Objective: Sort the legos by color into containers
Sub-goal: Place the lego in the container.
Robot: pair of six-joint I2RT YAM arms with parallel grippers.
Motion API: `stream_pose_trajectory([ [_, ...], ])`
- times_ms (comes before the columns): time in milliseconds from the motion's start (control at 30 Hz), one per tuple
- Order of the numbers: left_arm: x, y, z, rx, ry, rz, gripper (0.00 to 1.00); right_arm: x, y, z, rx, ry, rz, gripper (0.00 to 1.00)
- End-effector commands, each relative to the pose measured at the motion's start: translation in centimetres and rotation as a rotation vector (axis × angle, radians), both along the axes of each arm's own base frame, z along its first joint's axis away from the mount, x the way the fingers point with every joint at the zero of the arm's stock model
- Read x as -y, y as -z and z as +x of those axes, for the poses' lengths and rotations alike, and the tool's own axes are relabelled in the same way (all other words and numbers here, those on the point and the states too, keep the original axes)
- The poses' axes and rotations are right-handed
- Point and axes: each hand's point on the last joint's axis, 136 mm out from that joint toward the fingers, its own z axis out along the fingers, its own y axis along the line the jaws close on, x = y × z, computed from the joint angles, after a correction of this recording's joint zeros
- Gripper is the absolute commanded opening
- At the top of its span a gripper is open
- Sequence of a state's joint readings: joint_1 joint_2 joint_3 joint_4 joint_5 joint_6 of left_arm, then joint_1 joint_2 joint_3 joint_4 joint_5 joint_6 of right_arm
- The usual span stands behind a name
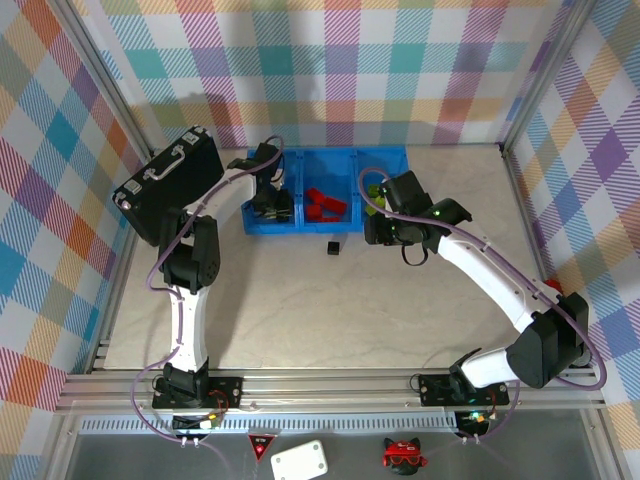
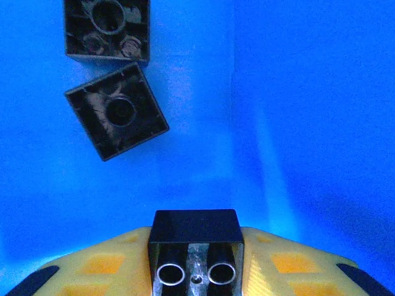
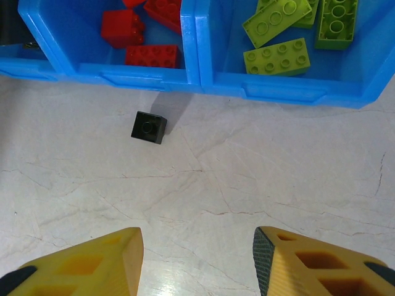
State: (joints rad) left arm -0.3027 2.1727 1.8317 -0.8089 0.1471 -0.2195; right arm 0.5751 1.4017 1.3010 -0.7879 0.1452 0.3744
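1 blk lego (image 2: 195, 223) in left claw (image 2: 195, 243).

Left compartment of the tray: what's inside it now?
Two upturned black bricks lie on the blue floor, and the left gripper holds a third black brick inside. Its fingers hide the floor beneath.

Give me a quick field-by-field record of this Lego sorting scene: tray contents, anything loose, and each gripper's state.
Tray: blue, three compartments
Left compartment: two black cubes, undersides up
Middle compartment: red bricks
Right compartment: lime-green bricks
Unsorted: one stray cube, black, on the table in front of the tray
Left gripper: inside left compartment, opening, a black cube still between its fingers
Right gripper: open, empty, above the table
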Motion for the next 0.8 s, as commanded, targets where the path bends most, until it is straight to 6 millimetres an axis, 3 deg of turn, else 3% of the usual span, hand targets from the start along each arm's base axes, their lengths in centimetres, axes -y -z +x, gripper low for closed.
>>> stream_pose_trajectory([
  [0, 0.7, 0.4, 0.3, -0.02, -0.008, -0.065, 0.41, -0.1, 1.1, -0.3, -0.038, -0.004, 0.002, 0.52],
  [167, 0.6, 0.4, 0.2, -0.019, -0.018, -0.066, 0.46, -0.8, 1.5, -0.2, -0.057, -0.01, 0.034, 0.52],
  [333, 0.6, -1.0, 0.0, 0.006, -0.024, -0.074, 0.48, -1.5, 2.1, -0.1, -0.079, -0.012, 0.058, 0.52],
  [767, 0.0, -7.4, -2.9, 0.131, -0.071, -0.141, 0.48, -5.2, 4.9, 1.0, -0.127, -0.005, 0.104, 0.52],
])
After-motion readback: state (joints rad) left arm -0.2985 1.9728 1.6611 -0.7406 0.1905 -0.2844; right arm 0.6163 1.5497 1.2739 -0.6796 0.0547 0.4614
